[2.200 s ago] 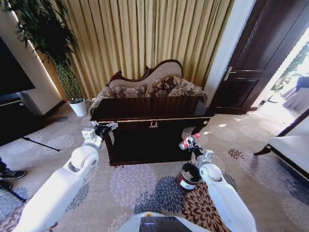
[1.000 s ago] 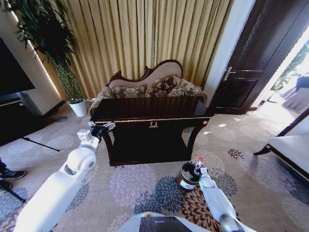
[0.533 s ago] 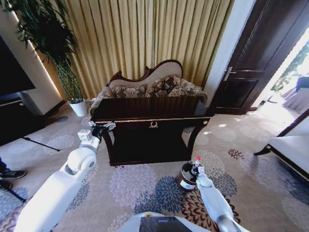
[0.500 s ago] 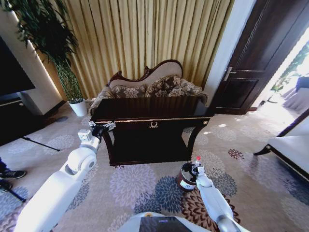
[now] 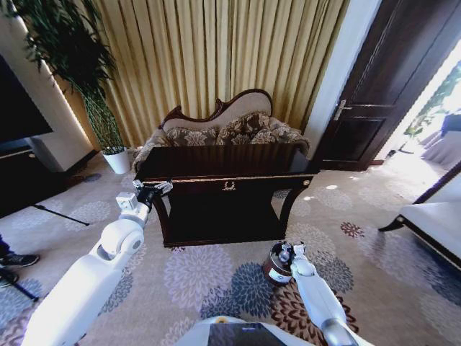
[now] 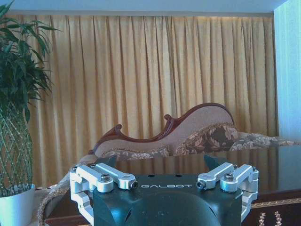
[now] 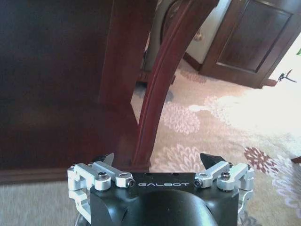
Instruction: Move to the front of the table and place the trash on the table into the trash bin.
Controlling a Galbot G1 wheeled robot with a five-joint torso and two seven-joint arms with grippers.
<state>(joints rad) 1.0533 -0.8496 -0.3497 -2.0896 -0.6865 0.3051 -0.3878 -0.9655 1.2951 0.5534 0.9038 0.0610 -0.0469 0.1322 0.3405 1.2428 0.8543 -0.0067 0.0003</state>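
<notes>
The dark glossy table (image 5: 223,164) stands straight ahead, its gold ornament facing me. On the carpet by its front right leg sits the small round trash bin (image 5: 273,272). My right gripper (image 5: 287,252) hangs right over the bin's mouth. In the right wrist view this gripper (image 7: 157,160) is open and holds nothing, with a curved table leg (image 7: 160,84) ahead. The trash is hidden. My left gripper (image 5: 151,191) waits at the table's front left corner, open and holding nothing (image 6: 160,162), with the glossy table top (image 6: 277,165) beyond it.
A patterned sofa (image 5: 223,126) stands close behind the table, before gold curtains. A potted plant (image 5: 108,137) is at the far left and a dark door (image 5: 374,108) at the right. A pale bench (image 5: 439,223) juts in at the right edge. Patterned carpet lies all around.
The right gripper came down from table height to the bin carrying a red-capped bottle. The red cap no longer shows above the bin. The left arm has stayed put.
</notes>
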